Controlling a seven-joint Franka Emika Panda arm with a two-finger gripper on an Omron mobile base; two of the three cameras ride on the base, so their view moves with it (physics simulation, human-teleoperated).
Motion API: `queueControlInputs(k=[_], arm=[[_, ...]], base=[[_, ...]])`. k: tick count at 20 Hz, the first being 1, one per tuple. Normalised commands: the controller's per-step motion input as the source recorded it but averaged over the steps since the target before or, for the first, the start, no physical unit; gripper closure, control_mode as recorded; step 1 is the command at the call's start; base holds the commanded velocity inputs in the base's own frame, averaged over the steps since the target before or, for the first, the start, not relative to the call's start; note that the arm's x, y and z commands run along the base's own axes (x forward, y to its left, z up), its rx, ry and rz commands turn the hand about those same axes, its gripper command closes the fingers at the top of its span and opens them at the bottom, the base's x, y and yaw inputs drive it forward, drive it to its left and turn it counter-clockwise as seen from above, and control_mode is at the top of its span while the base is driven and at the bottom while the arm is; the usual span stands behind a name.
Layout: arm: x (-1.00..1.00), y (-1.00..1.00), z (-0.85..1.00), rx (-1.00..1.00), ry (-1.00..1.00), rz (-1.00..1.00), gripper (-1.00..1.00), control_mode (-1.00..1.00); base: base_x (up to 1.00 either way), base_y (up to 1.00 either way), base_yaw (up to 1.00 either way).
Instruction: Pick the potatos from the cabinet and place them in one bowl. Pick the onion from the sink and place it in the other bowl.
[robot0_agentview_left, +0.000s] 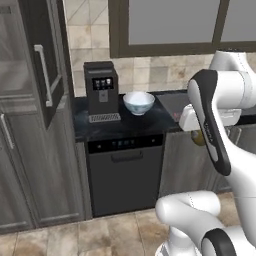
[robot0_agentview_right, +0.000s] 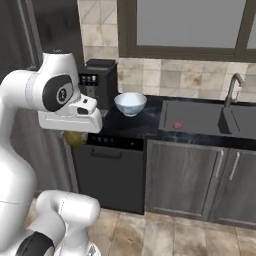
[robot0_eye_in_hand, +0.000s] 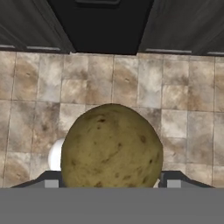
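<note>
Got the olive-brown potato (robot0_eye_in_hand: 111, 146) clamped in the tool (robot0_eye_in_hand: 111, 183), hanging over floor tiles below desk (robot0_agentview_left: 125, 126) height, so best lifting first, then swinging up and ahead to the white bowl (robot0_agentview_left: 138, 102), releasing low inside.

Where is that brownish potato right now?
The olive-brown potato sits in the tool, held above the tiled floor in front of the dark dishwasher, below the counter carrying the white bowl.

Black countertop (robot0_agentview_left: 145, 125): coffee machine (robot0_agentview_left: 101, 90) at left end, white bowl (robot0_agentview_left: 138, 102) just beside it. Sink (robot0_agentview_right: 200, 116) holds onion (robot0_agentview_right: 177, 125).
</note>
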Motion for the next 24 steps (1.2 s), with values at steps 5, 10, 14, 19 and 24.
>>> queueControlInputs(k=[5,10,14,19,24], arm=[[0.0,0.0,0.0,0.0,0.0,0.0,1.0,1.0],[0.0,0.0,0.0,0.0,0.0,0.0,1.0,1.0],[0.0,0.0,0.0,0.0,0.0,0.0,1.0,1.0],[0.0,0.0,0.0,0.0,0.0,0.0,1.0,1.0],[0.0,0.0,0.0,0.0,0.0,0.0,1.0,1.0]], base=[[0.41,-0.41,0.02],[0.33,-0.51,0.0],[0.42,-0.15,0.0],[0.68,0.0,0.0],[0.69,0.0,0.0]])
